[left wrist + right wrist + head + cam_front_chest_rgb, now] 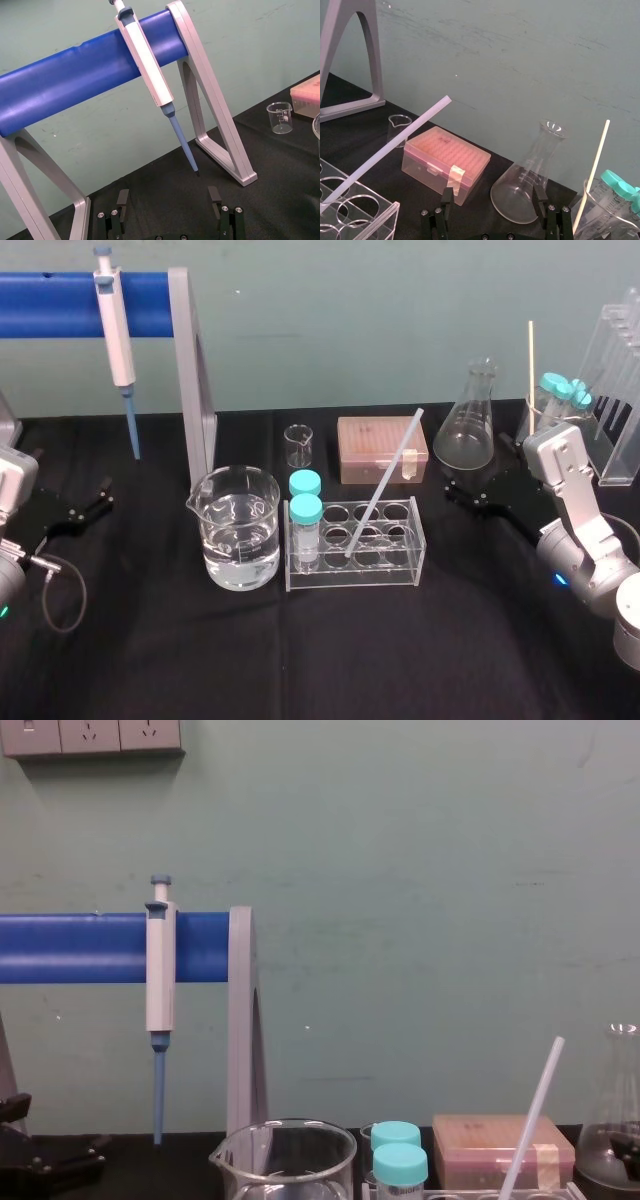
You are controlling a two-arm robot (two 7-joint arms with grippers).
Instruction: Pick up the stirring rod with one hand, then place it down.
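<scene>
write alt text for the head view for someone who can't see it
A white stirring rod leans in a clear tube rack at the centre of a black table, beside a beaker of water. The left hand and right hand are open and empty at either side, the right one by a conical flask.

A: Far side?
B: Pale green wall (420, 920), plain, faintly scuffed, spanning left to right.
A: Anything mounted?
B: Row of white sockets (90, 735), high at the far left.
A: Nearer?
B: Black table (320, 660), matte, evenly lit, meeting the wall's foot.
</scene>
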